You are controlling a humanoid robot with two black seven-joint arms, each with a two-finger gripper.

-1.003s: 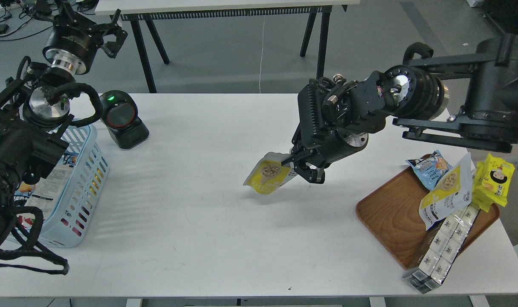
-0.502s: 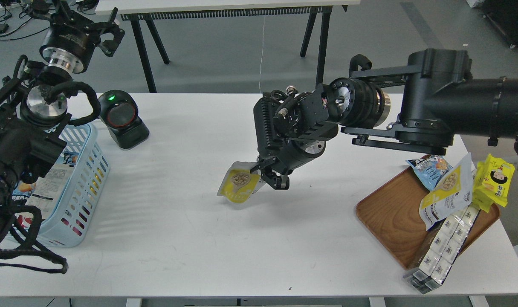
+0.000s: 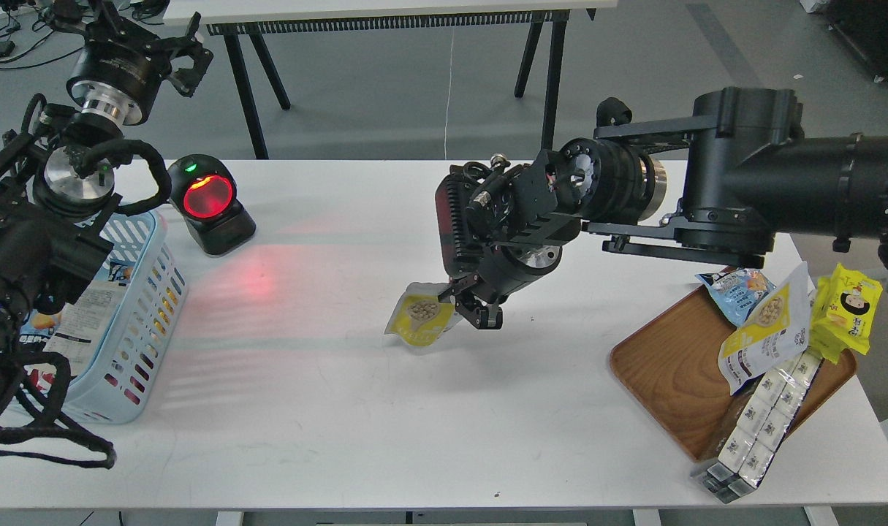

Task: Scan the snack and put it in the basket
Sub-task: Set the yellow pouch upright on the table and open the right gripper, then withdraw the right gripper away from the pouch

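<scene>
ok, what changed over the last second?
The right gripper, shut on the snack, carried it leftward toward the scanner, whose window went from dark to glowing red, casting red light on the table. Basket, tray and left gripper unchanged.

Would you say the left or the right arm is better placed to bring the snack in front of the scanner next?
The right, probably: the right gripper already grips the snack mid-table, facing the scanner. The left gripper is raised behind the basket.

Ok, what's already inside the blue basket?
Inside the light blue basket, printed packaging with a white text panel shows through and above the slots. The left arm covers most of the inside, so no count.
</scene>
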